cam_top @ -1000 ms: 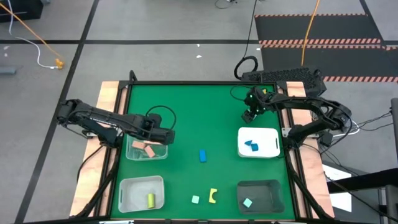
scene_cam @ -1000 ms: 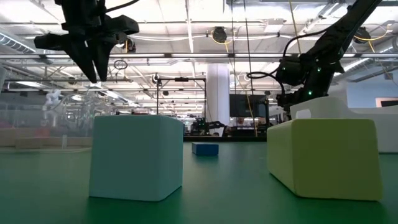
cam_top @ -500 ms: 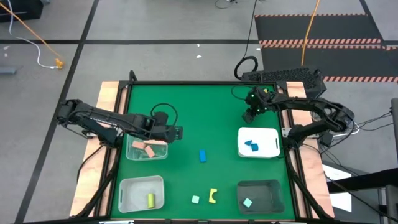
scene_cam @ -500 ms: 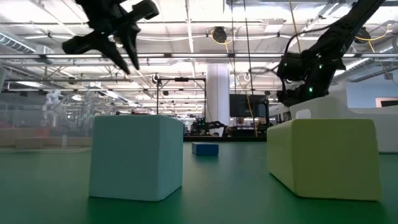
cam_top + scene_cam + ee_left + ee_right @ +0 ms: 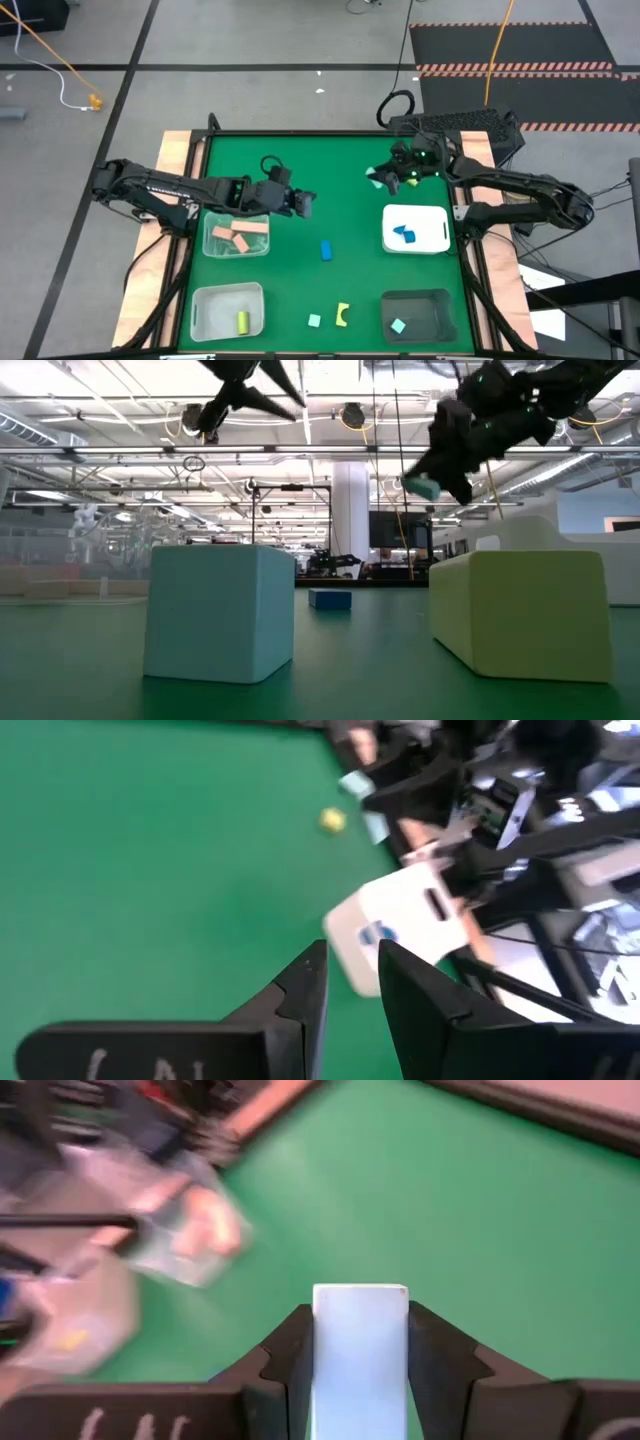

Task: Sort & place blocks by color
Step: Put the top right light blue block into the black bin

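Right claw [image 5: 358,1370]: pinching a teal block [image 5: 359,1350], held above the far counter [image 5: 300,160].
Left claw [image 5: 306,203]: part open, empty, above the counter middle.
Other blocks: salmon ones in the clear tray [image 5: 212,247]; blue ones in the white tray [image 5: 433,219].

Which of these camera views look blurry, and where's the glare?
Right wrist view: the held light teal block is sharp, the trays behind smear. Left wrist view: the white tray and far arm are motion-blurred. Low view: bright ceiling lights silhouette both arms. High view: evenly lit and sharp.
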